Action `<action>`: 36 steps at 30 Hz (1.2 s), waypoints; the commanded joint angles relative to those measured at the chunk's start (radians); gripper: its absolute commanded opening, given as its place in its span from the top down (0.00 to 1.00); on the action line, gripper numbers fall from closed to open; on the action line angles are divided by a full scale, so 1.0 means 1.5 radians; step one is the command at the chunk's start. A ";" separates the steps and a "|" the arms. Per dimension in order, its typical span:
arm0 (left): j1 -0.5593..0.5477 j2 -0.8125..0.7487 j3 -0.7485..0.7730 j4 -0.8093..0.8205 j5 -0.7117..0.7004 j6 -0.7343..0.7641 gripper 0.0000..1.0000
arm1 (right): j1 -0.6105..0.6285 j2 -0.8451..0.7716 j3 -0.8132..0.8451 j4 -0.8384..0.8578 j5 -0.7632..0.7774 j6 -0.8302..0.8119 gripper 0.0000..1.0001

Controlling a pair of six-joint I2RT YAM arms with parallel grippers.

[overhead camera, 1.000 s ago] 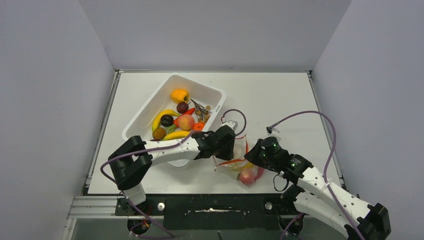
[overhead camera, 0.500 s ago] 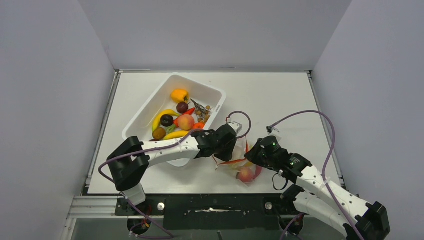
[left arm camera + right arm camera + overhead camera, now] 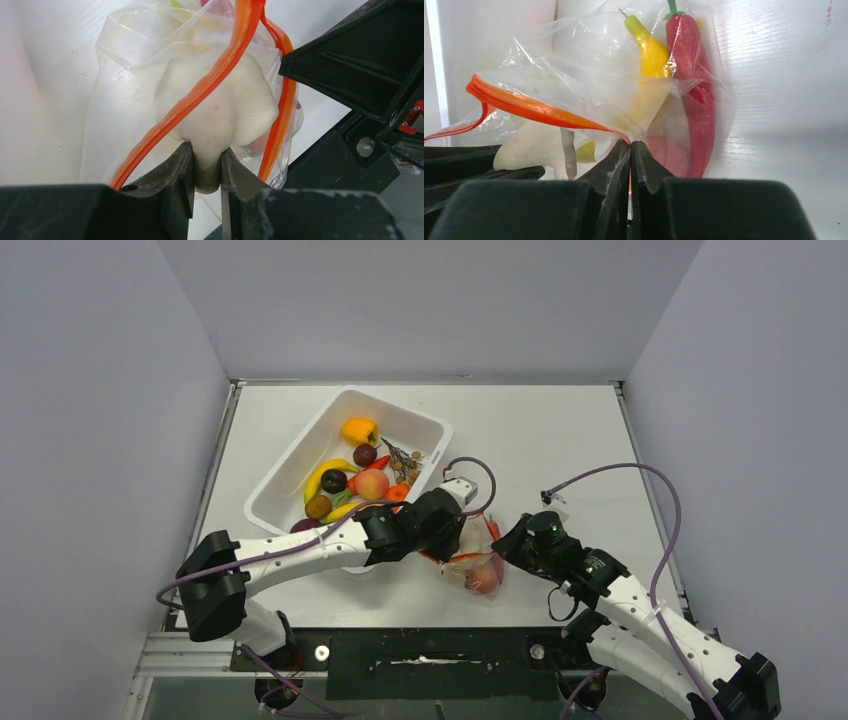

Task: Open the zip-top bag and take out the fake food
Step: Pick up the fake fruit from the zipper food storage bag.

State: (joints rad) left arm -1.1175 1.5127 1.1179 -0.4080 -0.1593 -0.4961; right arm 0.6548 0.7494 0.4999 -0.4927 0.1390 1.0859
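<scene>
We found the zip-top bag (image 3: 478,565) between the two grippers, just right of the white tub (image 3: 395,407), its orange zip strip (image 3: 220,65) gaping toward the left gripper (image 3: 206,155), which was clamped on a white ribbed piece of fake food (image 3: 225,110) in the mouth. The right gripper (image 3: 630,145) was pinched tight on the bag's lip by the strip. Inside, a red chili (image 3: 691,65) and a yellow pepper (image 3: 651,50) lay lengthwise, stems pointing away from that gripper.

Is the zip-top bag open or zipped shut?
Open. The zip-top bag has its orange zip strip split into two tracks; the left gripper holds white fake food at its mouth.
</scene>
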 commanded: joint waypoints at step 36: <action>-0.001 0.004 -0.040 0.170 0.125 -0.050 1.00 | -0.013 0.028 0.013 0.069 -0.069 -0.032 0.99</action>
State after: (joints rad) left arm -1.1175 1.5845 1.0706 -0.2905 -0.0124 -0.5270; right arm 0.6407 0.7795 0.4995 -0.4232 0.0387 1.0470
